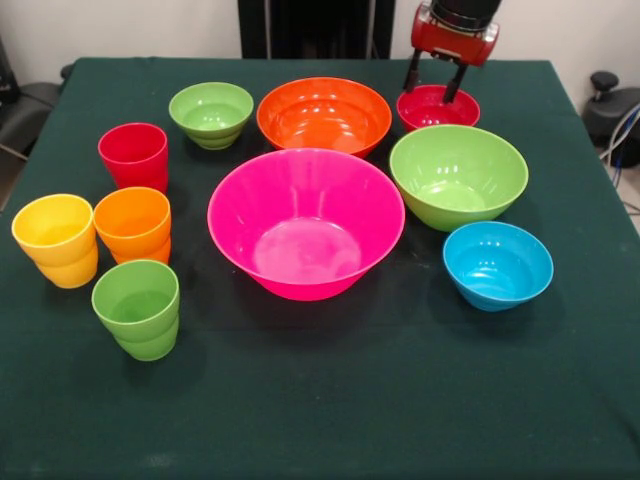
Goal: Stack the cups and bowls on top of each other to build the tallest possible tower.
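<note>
In the front view, the very large pink bowl (306, 222) stands upright at the table's middle. Behind it is the large orange bowl (323, 114), to its right the large green bowl (458, 174). The small green bowl (211, 113) is back left, the small blue bowl (497, 264) front right, the small red bowl (437, 107) back right. The red cup (134, 155), orange cup (133, 224), yellow cup (56, 239) and green cup (137, 307) stand at the left. My gripper (433, 78) is open just above the small red bowl, its fingers apart. Nothing is stacked.
The dark green tablecloth (330, 400) covers the table. Black objects sit beyond the table's left edge (25, 110) and right edge (612, 105). The robot's dark pedestal (310, 28) stands behind the far edge.
</note>
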`<state>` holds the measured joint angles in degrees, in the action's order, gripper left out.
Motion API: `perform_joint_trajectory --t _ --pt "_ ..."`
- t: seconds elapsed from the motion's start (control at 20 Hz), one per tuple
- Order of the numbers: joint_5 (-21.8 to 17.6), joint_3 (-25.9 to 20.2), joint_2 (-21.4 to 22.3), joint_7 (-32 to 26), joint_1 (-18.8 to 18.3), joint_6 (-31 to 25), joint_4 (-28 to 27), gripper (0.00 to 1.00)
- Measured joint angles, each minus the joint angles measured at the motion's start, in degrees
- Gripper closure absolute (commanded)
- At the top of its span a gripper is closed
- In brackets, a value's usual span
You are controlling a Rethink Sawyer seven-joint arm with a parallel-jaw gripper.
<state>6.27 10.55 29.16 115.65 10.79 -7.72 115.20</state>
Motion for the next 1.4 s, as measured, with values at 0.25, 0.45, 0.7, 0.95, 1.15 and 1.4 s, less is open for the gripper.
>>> perform_joint_trajectory --t 0.25,0.45,0.7,0.95,1.15,1.4 --pt "0.00 0.01 0.00 0.00 0.00 0.00 0.00 0.00" --pt "0.00 0.00 0.01 0.00 0.00 0.00 0.00 0.00" --pt "0.00 0.24 0.08 0.00 0.11 0.00 0.00 0.00" --pt "-0.01 0.92 0.16 0.00 0.27 0.00 -0.02 0.00" --pt "-0.01 0.91 0.34 0.00 -0.64 -0.01 -0.18 0.00" --pt "-0.01 0.92 1.04 0.00 -2.85 -0.01 -0.65 0.00"
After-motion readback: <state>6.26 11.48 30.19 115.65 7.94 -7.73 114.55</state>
